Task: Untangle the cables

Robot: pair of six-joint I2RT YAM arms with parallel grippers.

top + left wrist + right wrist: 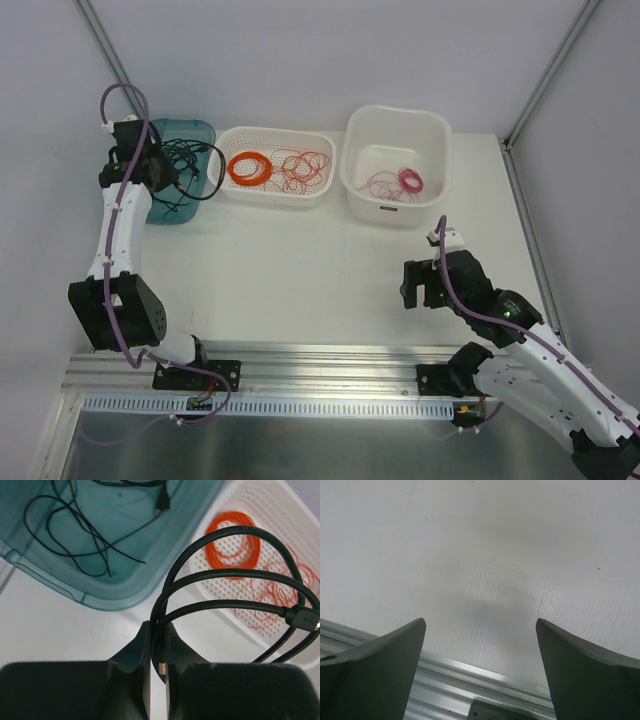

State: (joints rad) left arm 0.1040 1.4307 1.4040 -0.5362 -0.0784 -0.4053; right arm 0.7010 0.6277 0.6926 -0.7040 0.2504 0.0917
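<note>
**Cables: gripping black loops at left, gaping at right**

Pinching several loops of thick black cable (240, 572) between the pressed-together fingers of the left gripper (157, 645), strands squeezed tight in the narrow slot. Holding that bundle up at the far left of the table (300, 260), over the teal bin (115, 600) and near the basket (275, 195), with the loops arching toward the basket and a plug end hanging at the right of the wrist view. Lying loose in the bin: thin black wire (95, 539). Sitting in the basket: orange coil (249, 167) at left, scribbly red wire (305, 168) just beside it. Resting in the tub (370, 205), well apart from the bundle: pink coil (411, 180) next to faint pink wire (378, 186). Hovering the right gripper (480, 630) over bare table near the front rail (300, 365), fingers spread wide, gripping nothing.
</note>
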